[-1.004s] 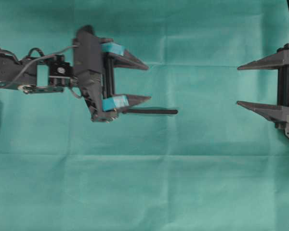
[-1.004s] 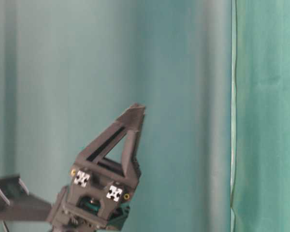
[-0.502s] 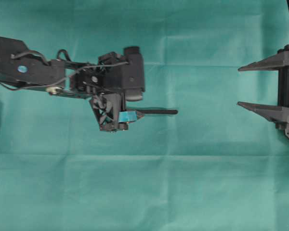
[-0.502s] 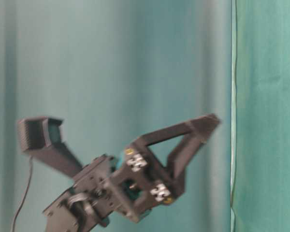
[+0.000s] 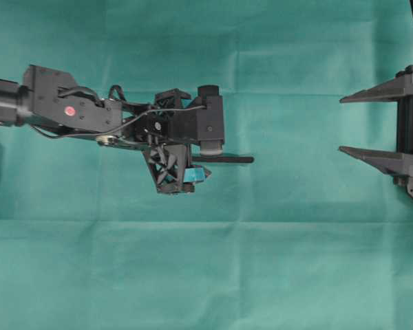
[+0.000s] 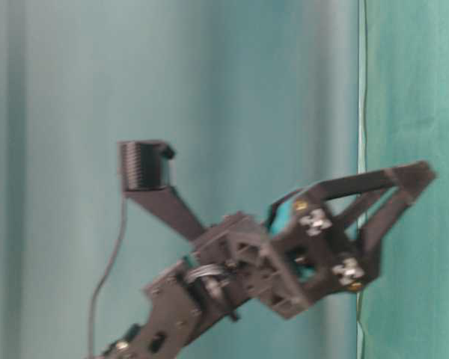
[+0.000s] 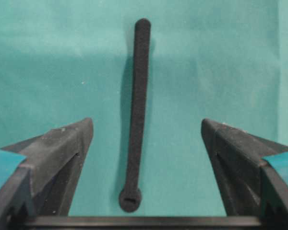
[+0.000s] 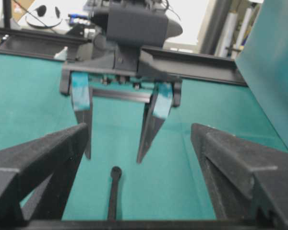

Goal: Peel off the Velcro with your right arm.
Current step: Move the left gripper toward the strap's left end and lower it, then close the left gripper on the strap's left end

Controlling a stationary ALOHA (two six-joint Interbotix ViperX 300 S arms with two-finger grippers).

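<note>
Between the two teal-taped fingers of the left gripper [image 7: 144, 143] lies the Velcro [image 7: 137, 115], flat on the green cloth [image 7: 48, 57]. The jaws stand wide apart, one finger on either side of the strip and neither touching it. In the left wrist view the strip runs straight away from the camera, its round end with a small slot nearest the gripper body.

From overhead the left gripper [image 5: 193, 161] is tipped steeply downward above the near end of the Velcro [image 5: 227, 159], so only the strip's far part shows past it, pointing toward the right side of the table. The left arm [image 5: 55, 110] stretches in from the left edge, a cable looping along it.

Well apart, at the right edge, the right gripper [image 5: 347, 122] waits with its plain black fingers spread wide and nothing between them (it holds no object). Its wrist camera looks along the cloth at the Velcro [image 8: 114, 191] and the left gripper [image 8: 115, 155] poised above it.
</note>
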